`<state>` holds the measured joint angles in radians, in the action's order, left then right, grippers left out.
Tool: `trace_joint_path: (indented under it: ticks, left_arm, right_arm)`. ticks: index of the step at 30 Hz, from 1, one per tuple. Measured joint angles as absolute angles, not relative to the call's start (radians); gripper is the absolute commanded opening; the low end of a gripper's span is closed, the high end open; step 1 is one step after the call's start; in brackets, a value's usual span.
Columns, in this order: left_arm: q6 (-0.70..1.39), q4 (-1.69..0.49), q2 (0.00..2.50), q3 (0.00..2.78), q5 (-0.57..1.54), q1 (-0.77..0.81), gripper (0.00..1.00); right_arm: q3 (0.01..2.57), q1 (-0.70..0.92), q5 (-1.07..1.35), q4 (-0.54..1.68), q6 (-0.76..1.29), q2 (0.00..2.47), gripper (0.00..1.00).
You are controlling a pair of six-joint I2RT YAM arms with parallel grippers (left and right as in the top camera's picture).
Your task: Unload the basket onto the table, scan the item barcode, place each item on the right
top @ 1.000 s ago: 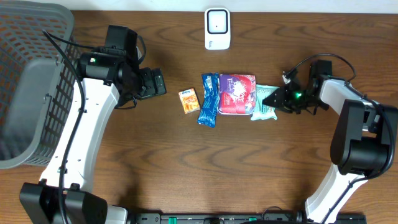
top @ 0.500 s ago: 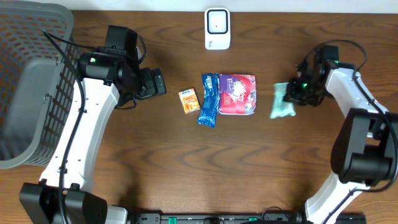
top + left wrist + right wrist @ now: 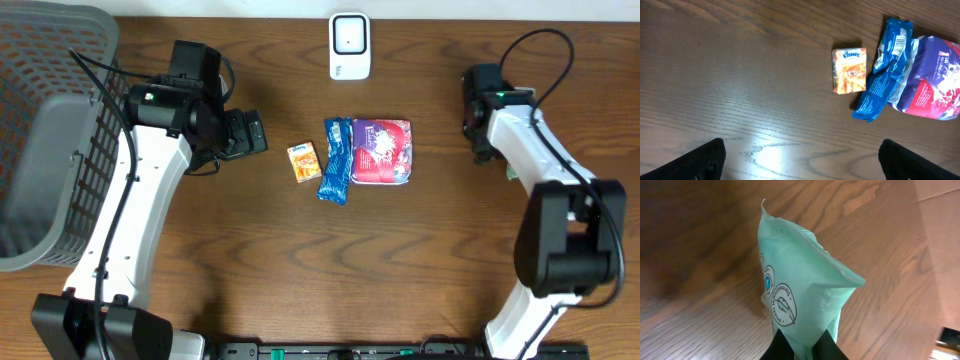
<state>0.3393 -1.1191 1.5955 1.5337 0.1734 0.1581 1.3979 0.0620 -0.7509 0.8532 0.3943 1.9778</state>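
Observation:
A mint-green packet (image 3: 802,292) with a leaf logo fills the right wrist view, pinched at its lower end by my right gripper (image 3: 802,349), which is shut on it and holds it above the table. Overhead, only a green sliver of the packet (image 3: 511,172) shows under the right arm, near the right gripper (image 3: 481,146). The white scanner (image 3: 349,46) stands at the back centre, to the left of that arm. My left gripper (image 3: 800,167) is open over bare wood, and overhead it (image 3: 246,132) sits left of the items. No barcode shows on the packet.
An orange Kleenex pack (image 3: 304,161) (image 3: 850,70), a blue packet (image 3: 336,160) (image 3: 885,70) and a purple, red and white bag (image 3: 381,151) (image 3: 935,80) lie side by side mid-table. A grey mesh basket (image 3: 45,130) fills the left edge.
My right arm has lifted the green packet from beside the purple bag and swung it right and toward the back. The left arm has not moved.

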Motion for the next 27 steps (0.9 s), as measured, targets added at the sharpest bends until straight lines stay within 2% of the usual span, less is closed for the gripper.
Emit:
trace_joint_path:
  ticks: [2, 4, 5, 10, 15, 18, 21, 22, 25, 26, 27]
  left_arm:
    - [0.339, -1.119, 1.596, 1.534, 0.173, 0.158, 0.98]
    - [0.339, -1.119, 1.596, 1.534, 0.173, 0.158, 0.98]
    - [0.339, -1.119, 1.596, 1.534, 0.173, 0.158, 0.98]
    - [0.339, -1.119, 1.596, 1.534, 0.173, 0.158, 0.98]
    - [0.339, -1.119, 1.596, 1.534, 0.173, 0.158, 0.98]
    - [0.339, -1.119, 1.596, 1.534, 0.173, 0.158, 0.98]
    - [0.339, -1.119, 1.596, 1.534, 0.173, 0.158, 0.98]
    - [0.339, -1.119, 1.596, 1.534, 0.173, 0.158, 0.98]
    - [0.339, -1.119, 1.596, 1.534, 0.173, 0.158, 0.98]
    - [0.339, -1.119, 1.596, 1.534, 0.173, 0.158, 0.98]
    - [0.339, -1.119, 1.596, 1.534, 0.173, 0.158, 0.98]
  right_arm:
    - [1.398, 0.064, -0.770, 0.856, 0.404, 2.029, 0.19]
    - [1.398, 0.064, -0.777, 0.860, 0.404, 2.078, 0.38]
    - [1.398, 0.064, -0.772, 0.863, 0.403, 2.097, 0.68]
    - [1.419, 0.066, -0.658, 0.892, 0.399, 2.114, 0.69]
    - [1.583, 0.059, -0.480, 1.019, 0.351, 2.110, 0.71]
    - [1.737, 0.036, -0.379, 1.124, 0.312, 2.101, 0.66]
    - [1.851, -0.015, -0.302, 1.206, 0.287, 2.077, 0.54]
    - [1.870, -0.036, -0.280, 1.228, 0.281, 2.067, 0.47]
    - [1.887, -0.127, -0.222, 1.299, 0.266, 2.046, 0.08]
    - [1.883, -0.159, -0.209, 1.313, 0.261, 2.045, 0.01]
    - [1.874, -0.189, -0.195, 1.315, 0.260, 2.045, 0.01]
